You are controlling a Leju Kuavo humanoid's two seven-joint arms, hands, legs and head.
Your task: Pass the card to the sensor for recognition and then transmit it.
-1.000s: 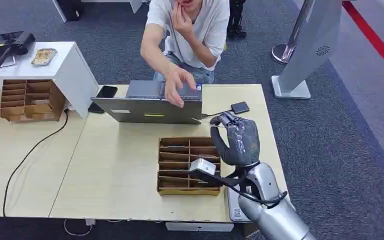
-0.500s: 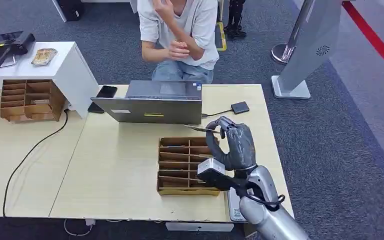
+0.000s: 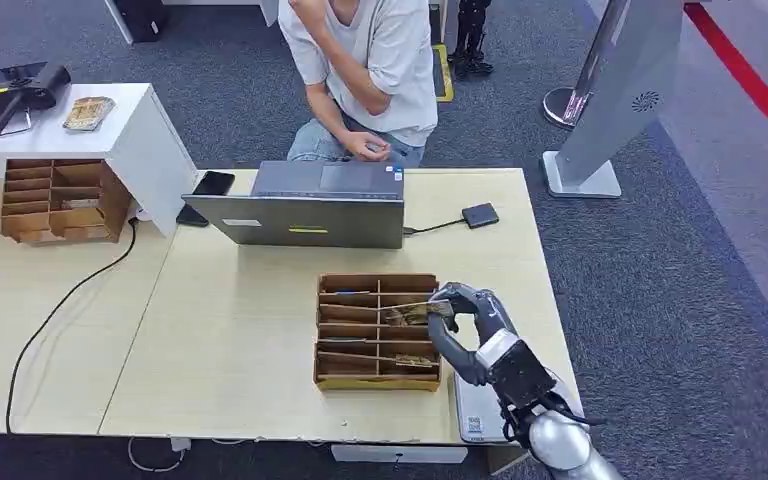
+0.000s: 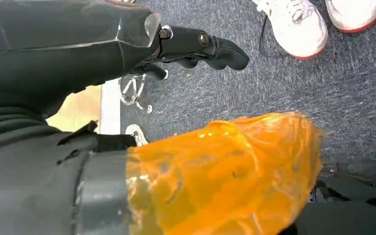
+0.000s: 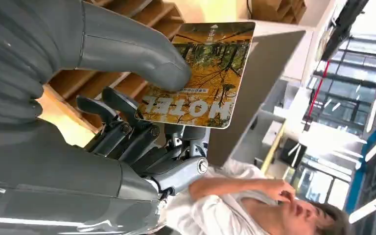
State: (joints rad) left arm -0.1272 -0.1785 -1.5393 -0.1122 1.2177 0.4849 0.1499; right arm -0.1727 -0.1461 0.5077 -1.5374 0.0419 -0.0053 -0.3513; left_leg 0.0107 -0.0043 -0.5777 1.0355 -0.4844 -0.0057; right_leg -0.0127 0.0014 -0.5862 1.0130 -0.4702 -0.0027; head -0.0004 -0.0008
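The right hand point(image 5: 103, 117), in matt grey plastic, is pinching a glossy printed card point(image 5: 200, 73). The organizer point(image 3: 375, 330) is showing brown cardboard, the desk point(image 3: 230, 320) pale smooth wood, the floor point(image 3: 660, 300) rough grey carpet.

Dark grey carpet floor point(image 3: 660, 300) all around, with a red stripe point(image 3: 750, 80) running at the far right. In the middle, a pale wooden bench point(image 3: 230, 330); joined on its left, a second wooden table point(image 3: 0, 330). At the far left, a white cabinet point(image 3: 140, 140), standing against both. On the far right, a tall grey-white panel point(image 3: 630, 70) on a flat white base point(image 3: 580, 180), with a round metal foot point(image 3: 560, 105) behind it. In the right wrist view, bright windows point(image 5: 367, 73) with daylight, and blue frames point(image 5: 372, 161) beside them.
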